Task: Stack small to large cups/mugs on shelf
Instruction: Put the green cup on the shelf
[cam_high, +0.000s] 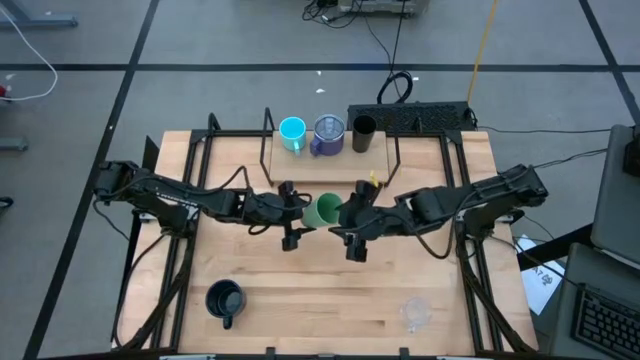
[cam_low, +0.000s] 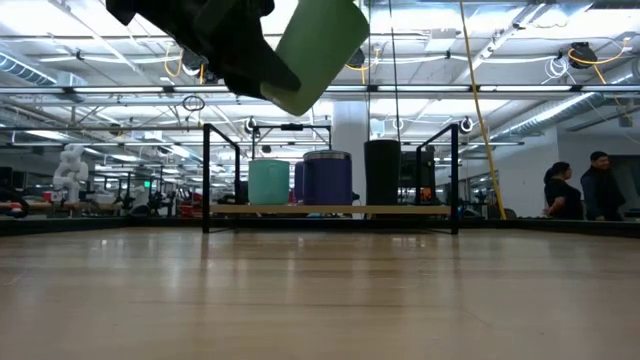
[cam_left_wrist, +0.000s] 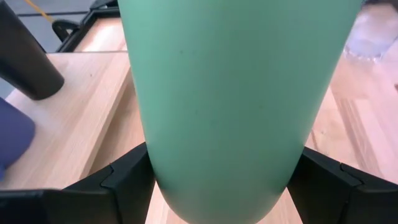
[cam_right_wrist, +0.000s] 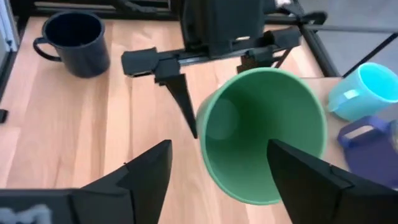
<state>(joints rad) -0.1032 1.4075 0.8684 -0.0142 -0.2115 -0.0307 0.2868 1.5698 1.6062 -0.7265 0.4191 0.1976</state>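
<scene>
Midway through a handover, the left gripper (cam_high: 293, 213) clamps the green cup (cam_high: 325, 210) aloft, just before the shelf (cam_high: 300, 163). The right gripper (cam_right_wrist: 217, 165), fingers spread, straddles its rim. Tilted, the cup's long axis runs gripper to gripper, mouth toward the right one. Next: right closes, left releases.

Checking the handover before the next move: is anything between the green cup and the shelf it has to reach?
Nothing visible stands between them. The green cup is held up off the table between both end effectors, just short of the shelf. The cyan mug, purple mug and dark tumbler line the shelf's far edge.
</scene>
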